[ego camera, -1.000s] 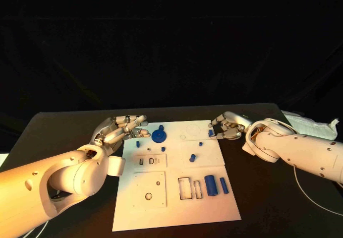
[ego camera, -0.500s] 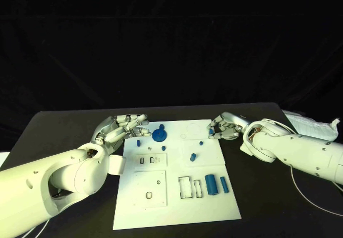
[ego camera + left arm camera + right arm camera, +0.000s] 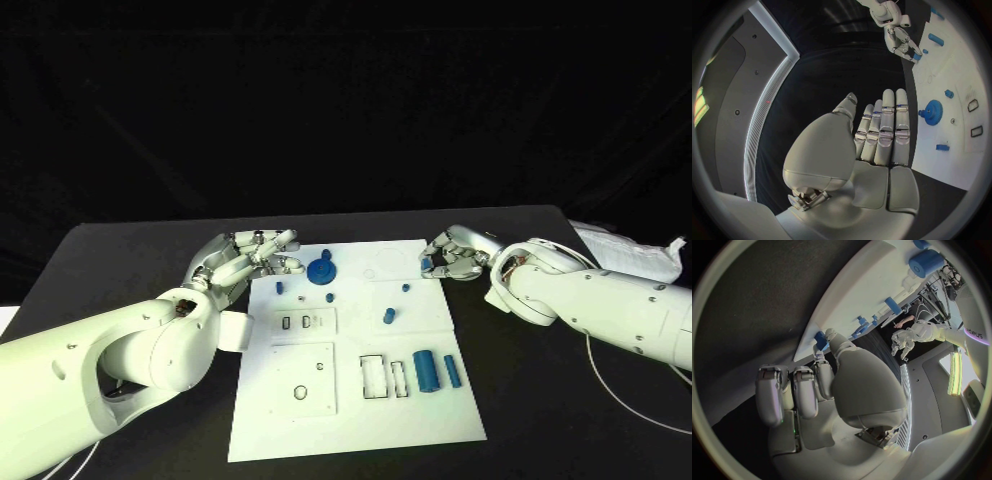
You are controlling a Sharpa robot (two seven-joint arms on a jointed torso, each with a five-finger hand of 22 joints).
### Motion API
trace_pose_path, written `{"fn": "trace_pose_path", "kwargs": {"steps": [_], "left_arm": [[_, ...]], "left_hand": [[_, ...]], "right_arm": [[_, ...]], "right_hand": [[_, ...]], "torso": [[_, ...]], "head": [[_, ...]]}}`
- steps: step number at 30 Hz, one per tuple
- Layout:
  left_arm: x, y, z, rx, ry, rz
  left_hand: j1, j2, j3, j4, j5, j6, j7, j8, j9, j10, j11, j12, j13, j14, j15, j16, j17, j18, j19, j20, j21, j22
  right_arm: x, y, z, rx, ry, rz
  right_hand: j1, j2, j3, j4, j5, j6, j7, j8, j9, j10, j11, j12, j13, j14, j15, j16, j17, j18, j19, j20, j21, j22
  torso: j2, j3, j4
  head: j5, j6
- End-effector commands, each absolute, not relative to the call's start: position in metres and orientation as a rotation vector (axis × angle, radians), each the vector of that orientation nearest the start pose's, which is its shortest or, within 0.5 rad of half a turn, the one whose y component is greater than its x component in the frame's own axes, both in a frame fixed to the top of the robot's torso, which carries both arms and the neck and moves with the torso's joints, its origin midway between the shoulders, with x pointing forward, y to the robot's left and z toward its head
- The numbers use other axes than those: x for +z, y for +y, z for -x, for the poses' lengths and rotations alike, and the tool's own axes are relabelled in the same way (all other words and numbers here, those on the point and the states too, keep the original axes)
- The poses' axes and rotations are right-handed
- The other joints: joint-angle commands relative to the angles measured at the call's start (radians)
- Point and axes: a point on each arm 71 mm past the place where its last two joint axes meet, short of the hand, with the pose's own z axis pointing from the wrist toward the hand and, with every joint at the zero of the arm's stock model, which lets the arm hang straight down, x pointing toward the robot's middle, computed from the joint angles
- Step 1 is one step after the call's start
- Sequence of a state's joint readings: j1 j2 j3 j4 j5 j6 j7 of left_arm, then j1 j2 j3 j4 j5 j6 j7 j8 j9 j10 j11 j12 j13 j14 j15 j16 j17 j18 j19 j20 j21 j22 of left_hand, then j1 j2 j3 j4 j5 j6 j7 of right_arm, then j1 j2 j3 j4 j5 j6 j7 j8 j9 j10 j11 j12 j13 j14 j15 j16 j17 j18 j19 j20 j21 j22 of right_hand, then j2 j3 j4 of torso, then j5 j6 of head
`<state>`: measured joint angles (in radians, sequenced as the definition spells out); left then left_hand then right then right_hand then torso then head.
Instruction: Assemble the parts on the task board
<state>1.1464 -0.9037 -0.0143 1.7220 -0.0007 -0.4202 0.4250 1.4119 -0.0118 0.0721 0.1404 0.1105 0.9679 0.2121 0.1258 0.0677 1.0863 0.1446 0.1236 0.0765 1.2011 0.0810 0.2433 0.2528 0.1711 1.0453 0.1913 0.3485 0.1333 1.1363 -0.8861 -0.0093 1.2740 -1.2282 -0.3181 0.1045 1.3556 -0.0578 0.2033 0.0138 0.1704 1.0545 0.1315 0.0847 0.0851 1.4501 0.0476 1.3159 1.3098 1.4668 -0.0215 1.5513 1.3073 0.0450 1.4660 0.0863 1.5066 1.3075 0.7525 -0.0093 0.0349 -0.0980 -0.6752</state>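
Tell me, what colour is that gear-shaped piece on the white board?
Blue; the gear shows best in the left wrist view.

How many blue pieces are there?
9 on the task board: gear, three small pieces around it, two mid-board, two cylinders nearer the robot, one by the right hand. Others may be hidden.

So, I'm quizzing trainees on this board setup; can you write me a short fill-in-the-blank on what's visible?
1. The blue gear lies on the white task board, nearest the ____ hand.
2. The table under the board is ____ in colour.
3. The fingers of the left hand in its wrist view are ____, holding nothing.
4. The right hand is at the board's ____ edge.

Missing words: left; black; straight; right
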Motion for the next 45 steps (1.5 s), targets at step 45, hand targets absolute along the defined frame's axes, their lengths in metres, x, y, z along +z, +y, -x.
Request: {"fn": "trace_pose_path", "kwargs": {"steps": [45], "left_arm": [[-0.177, 0.195, -0.452, -1.586, 1.392, 1.142]], "left_hand": [[0.007, 0.015, 0.004, -0.009, -0.004, -0.001, 0.002, -0.005, 0.000, 0.002, 0.004, -0.008, -0.001, -0.006, 0.004, 0.001, 0.005, 0.011, 0.010, -0.001, 0.001, -0.002]], "right_arm": [[-0.179, -0.178, -0.483, 0.683, 1.667, 0.041]], "right_hand": [[-0.062, 0.079, 0.081, -0.011, -0.007, 0.104, -0.053, 0.052, 0.037, 0.005, -0.048, -0.022, 0.095, 0.097, -0.045, 0.002, 0.232, -0.014, 0.039, -0.045, 0.000, 0.119]], "torso": [[-0.016, -0.0101, 0.0112]], "head": [[0.042, -0.029]]}}
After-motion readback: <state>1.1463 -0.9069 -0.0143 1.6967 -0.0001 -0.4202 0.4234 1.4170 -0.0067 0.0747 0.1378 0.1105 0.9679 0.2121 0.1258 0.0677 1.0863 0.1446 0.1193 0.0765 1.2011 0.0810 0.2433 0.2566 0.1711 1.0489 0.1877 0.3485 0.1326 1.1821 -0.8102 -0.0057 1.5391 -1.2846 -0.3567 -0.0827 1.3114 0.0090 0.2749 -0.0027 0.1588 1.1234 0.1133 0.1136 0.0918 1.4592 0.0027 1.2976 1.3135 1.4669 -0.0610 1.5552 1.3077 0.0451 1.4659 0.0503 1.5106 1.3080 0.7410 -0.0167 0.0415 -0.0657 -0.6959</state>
